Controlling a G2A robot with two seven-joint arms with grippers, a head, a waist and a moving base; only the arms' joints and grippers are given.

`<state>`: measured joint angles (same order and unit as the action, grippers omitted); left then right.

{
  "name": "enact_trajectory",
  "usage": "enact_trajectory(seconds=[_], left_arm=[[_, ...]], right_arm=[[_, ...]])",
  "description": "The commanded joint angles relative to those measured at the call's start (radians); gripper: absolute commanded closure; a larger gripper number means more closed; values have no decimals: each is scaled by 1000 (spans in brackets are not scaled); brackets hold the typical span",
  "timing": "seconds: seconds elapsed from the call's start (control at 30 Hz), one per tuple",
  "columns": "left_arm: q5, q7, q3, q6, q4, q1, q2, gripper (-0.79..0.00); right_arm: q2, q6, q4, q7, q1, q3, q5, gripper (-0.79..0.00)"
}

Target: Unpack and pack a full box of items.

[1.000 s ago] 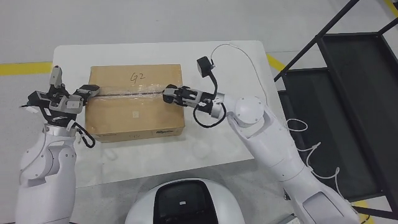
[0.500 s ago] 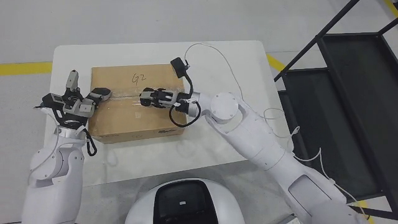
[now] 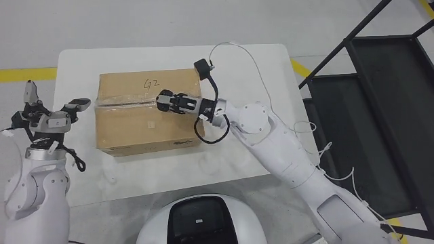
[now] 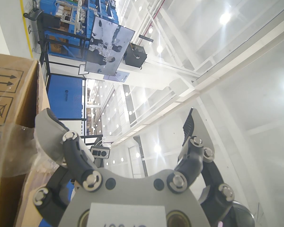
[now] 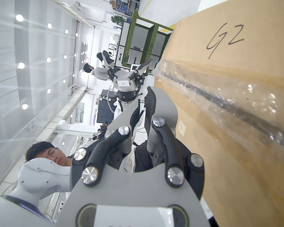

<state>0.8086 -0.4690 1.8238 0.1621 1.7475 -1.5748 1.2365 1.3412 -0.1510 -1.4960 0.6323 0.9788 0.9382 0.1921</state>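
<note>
The cardboard box (image 3: 135, 127) (image 5: 227, 147) (image 4: 9, 95) sits shut on the white worktop (image 3: 237, 68), left of centre. A strip of clear tape (image 3: 125, 102) (image 5: 227, 102) runs left to right along its top seam. The right gripper (image 3: 163, 99) (image 5: 145, 102) is right over that seam, about mid-lid, fingers pinched together with nothing visible between them. Whether it touches the tape, I can't tell. At the worktop's left edge the left gripper (image 3: 54, 96) (image 4: 118, 119) hangs clear of the box's left end, spread wide, holding nothing. A black rack (image 3: 366, 95) stands off to the right.
</note>
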Motion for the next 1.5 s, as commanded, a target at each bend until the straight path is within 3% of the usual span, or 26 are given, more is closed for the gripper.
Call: enact_trajectory(seconds=[0.0,0.27,0.37,0.57,0.9,1.2,1.47], left_arm=[[7,-6,26,1,-5,-7,-2,-785],[23,-37,55,-12,-13,-14,-5,-785],[16,-29,53,10,-4,-16,-3,-785],[-60,51,53,80,6,-30,1,-785],[-61,79,64,75,-9,-33,2,-785],[-61,79,64,75,-9,-33,2,-785],[-61,79,64,75,-9,-33,2,-785]], right_arm=[[1,2,8,-1,-8,-10,2,0],[1,2,8,-1,-8,-10,2,0],[16,10,3,-1,-33,-58,14,0],[97,67,167,-86,-214,-228,31,0],[254,194,365,-263,-393,-431,79,0],[355,381,463,-322,-485,-489,86,0],[396,519,520,-285,-506,-477,111,0]])
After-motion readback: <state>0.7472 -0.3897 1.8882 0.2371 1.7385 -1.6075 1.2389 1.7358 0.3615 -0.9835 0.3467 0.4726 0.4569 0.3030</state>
